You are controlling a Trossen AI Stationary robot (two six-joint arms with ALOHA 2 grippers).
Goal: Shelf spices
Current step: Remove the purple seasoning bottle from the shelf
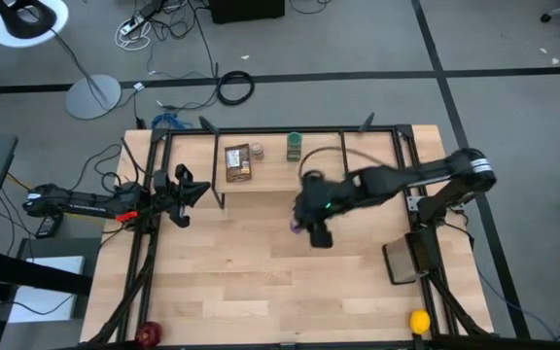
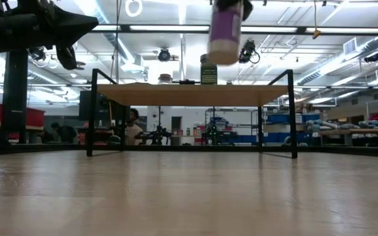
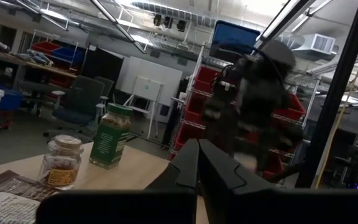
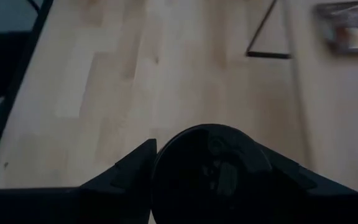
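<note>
Holding the purple jar (image 2: 226, 33) clamped in my right gripper (image 1: 311, 226) above the table (image 1: 231, 282), left gripper (image 1: 185, 190) closed, idle.

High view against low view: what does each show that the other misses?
Only the high view shows the brown packet on the shelf and the yellow ball at the table's near edge. Only the low view shows the purple-labelled jar lifted clear of the tabletop, above the shelf's height. Both show the green-lidded jar on the shelf.
</note>
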